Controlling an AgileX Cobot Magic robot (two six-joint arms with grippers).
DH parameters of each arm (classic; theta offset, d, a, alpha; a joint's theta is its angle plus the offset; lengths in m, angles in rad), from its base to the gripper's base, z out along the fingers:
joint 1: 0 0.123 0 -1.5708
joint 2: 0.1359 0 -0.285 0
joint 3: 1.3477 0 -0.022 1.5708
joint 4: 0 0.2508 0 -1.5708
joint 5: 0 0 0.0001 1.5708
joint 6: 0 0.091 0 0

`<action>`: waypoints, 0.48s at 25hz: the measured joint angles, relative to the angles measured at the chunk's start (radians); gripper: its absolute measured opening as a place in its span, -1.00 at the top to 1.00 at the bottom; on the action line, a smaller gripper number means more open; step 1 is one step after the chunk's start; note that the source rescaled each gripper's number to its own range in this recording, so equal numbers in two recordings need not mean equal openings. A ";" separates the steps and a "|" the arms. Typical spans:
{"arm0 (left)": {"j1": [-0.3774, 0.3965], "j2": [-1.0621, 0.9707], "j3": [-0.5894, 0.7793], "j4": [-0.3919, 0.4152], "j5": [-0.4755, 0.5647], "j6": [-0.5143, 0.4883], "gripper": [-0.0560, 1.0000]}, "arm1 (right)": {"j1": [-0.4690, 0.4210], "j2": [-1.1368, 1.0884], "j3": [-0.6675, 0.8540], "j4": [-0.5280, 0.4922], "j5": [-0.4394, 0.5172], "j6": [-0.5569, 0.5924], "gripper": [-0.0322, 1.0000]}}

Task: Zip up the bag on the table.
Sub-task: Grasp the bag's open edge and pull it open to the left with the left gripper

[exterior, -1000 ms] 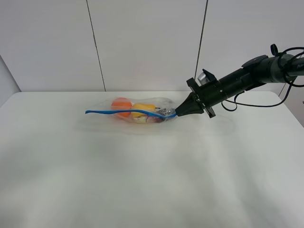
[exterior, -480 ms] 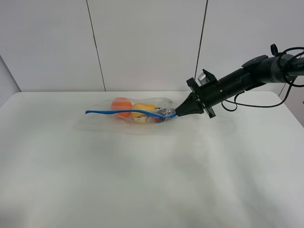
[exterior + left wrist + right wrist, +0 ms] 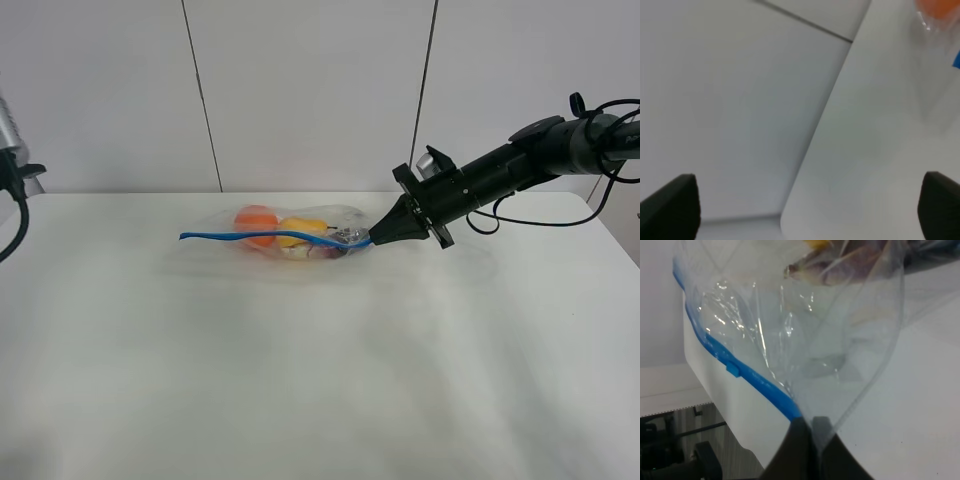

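The clear bag (image 3: 290, 238) lies on the white table (image 3: 320, 380), towards the back, with an orange (image 3: 256, 220), a yellow pear (image 3: 303, 228) and a dark eggplant (image 3: 330, 250) inside. Its blue seal strip (image 3: 230, 237) runs along the near edge. My right gripper (image 3: 374, 238) is shut on the bag's right end, pinching the plastic (image 3: 805, 325) right beside the blue strip (image 3: 715, 347); a small blue slider tab (image 3: 733, 369) sits further along. My left gripper (image 3: 805, 210) is open and empty, its fingers (image 3: 670, 205) wide apart, far left of the bag with the orange (image 3: 938, 7) just in view.
Part of the left arm (image 3: 12, 170) with a cable shows at the far left edge, over the table's back left corner. A panelled white wall (image 3: 300, 90) stands behind the table. The table's rounded corner (image 3: 790, 220) appears under the left gripper.
The left arm has come into view at the left edge of the exterior view. The right gripper and the bag have not moved.
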 joint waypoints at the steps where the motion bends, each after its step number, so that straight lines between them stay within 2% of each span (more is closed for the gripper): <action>1: 0.000 0.018 0.000 -0.062 -0.007 0.044 -1.00 | 0.000 0.000 0.000 0.000 0.000 0.000 0.93; 7: -0.029 0.062 0.000 -0.396 -0.008 0.325 -1.00 | 0.000 0.000 0.000 -0.001 0.000 0.003 0.93; 9: -0.081 0.067 0.000 -0.473 -0.010 0.421 -1.00 | 0.000 0.000 0.000 -0.002 0.000 0.003 0.93; 12: -0.181 0.086 0.000 -0.571 -0.033 0.496 -1.00 | 0.000 0.000 0.000 -0.002 0.000 0.004 0.93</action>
